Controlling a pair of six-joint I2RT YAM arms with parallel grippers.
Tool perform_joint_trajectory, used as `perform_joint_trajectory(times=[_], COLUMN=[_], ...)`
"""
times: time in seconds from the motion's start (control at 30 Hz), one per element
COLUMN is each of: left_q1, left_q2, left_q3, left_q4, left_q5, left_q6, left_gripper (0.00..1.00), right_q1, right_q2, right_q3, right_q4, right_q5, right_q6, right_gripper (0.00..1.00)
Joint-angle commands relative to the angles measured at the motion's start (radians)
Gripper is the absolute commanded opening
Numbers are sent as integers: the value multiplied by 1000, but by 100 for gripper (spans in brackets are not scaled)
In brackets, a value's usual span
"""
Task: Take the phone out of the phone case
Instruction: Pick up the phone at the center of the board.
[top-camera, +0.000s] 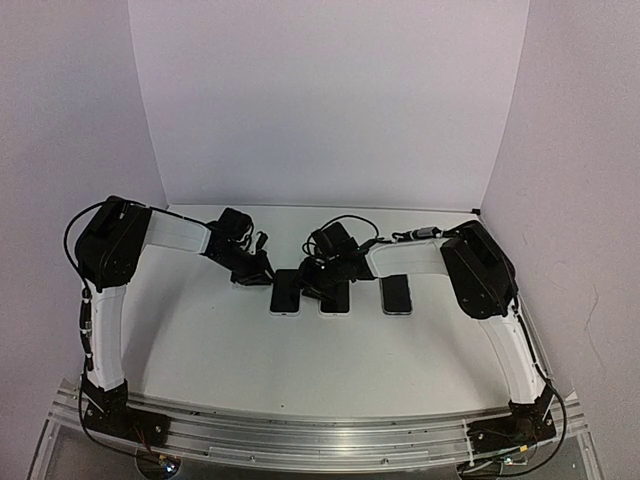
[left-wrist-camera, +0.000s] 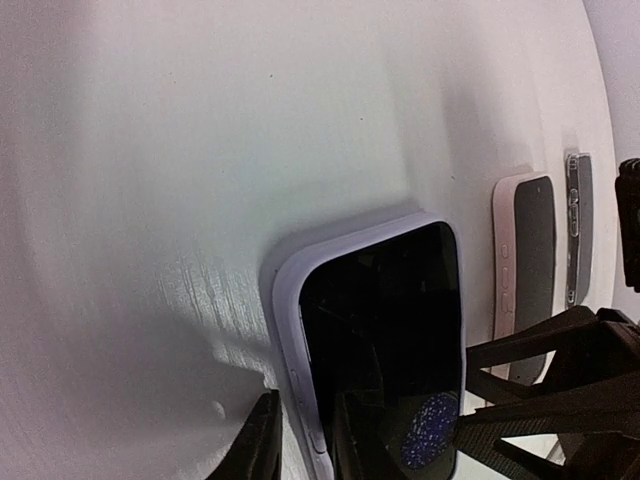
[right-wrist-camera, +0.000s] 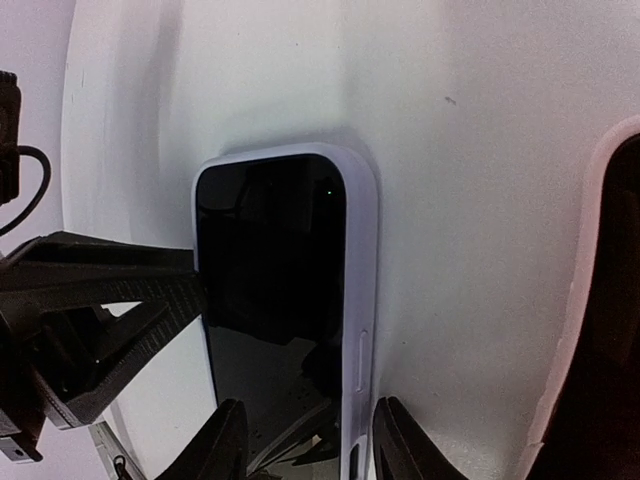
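Left hand (left-wrist-camera: 300, 450): narrow, fingers straddling the left wall of the phone case (left-wrist-camera: 285, 300), one outside on the bench (left-wrist-camera: 200, 150), one on the glass side. Can't tell whether it's actually clamped or just bracketing the wall.

Phone (left-wrist-camera: 385, 320) sits fully seated in the case, flat, face up, leftmost of three in the row. No corner lifted yet.

Right hand (right-wrist-camera: 310, 445): wider, over the same case's right wall, inner finger above the screen, outer finger on the bench just beside the wall. Not closed on anything, as far as I can see.

Risks, my read:
- Thin, smooth wall, so a shallow pinch slips off when peeled.
- Inner fingers bearing on the glass would push the phone deeper into the case while the wall is pulled, so nothing pops.
- If both hands pull without one pinning it, the whole unit lifts or skids.
- A skid to the right hits the neighbouring phone (left-wrist-camera: 528, 270), which lies near; the third phone (left-wrist-camera: 578, 220) is just beyond.
- The hands are close together across one narrow case, so any inward move risks finger-to-finger contact.
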Motion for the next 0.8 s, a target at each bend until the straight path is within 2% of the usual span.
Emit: perform_joint_trajectory(times=[0.0,0.13,0.43,0.67,0.77], left_q1=[0,0,0,-2,-2], left_q2=[46,45,-41,-32,-28], left_q3=[-28,-25,5,-41,-34], left_q4=[-12,2,-39,9,19], left_q5=[31,80,126,170,178], left_q6=[-18,-30,-3,-14,-8], left_gripper=[11,1,0,0,0], right_q1=[5,4,5,5,4], right_q2=[33,29,-2,67,78], right_q3=[-28,-50,-89,-69,-67], right_q4=[77,121,175,459,544], right_q5=[-44,-51,-47,-205,-228], right_q6=[68,82,35,163,203], right_gripper=[41,39,42,42,35])
